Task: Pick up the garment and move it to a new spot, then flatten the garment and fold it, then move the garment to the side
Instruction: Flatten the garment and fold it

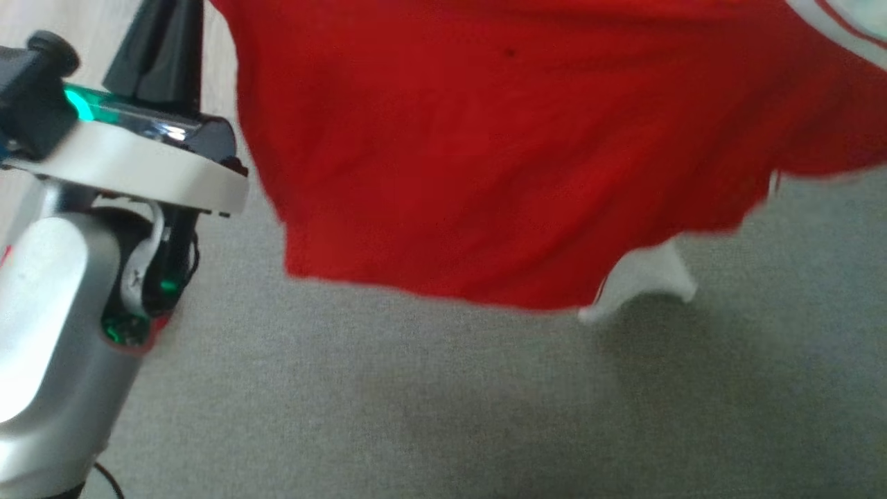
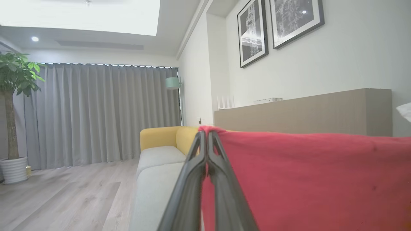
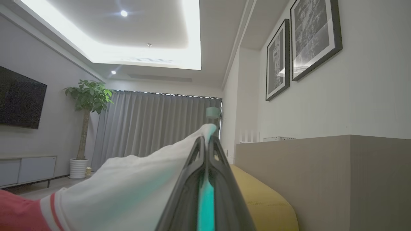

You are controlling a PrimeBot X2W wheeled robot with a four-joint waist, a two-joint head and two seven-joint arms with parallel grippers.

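The left gripper (image 2: pixel 206 134) is being clamped on the red cloth garment (image 1: pixel 485 152), the right gripper (image 3: pixel 205 139) on its white sleeve (image 3: pixel 128 192); the garment is being held aloft, stretched, before the yellow-and-grey fabric sofa (image 2: pixel 160 138).

My left arm (image 1: pixel 48 333) wears a silver shell, a white collar (image 1: pixel 138 173), a glossy black band (image 1: pixel 187 132) with a green light (image 1: pixel 82 104), and black cables (image 1: pixel 183 256). I see 2 dark tapered fingers (image 2: pixel 191 179) before each wrist camera.
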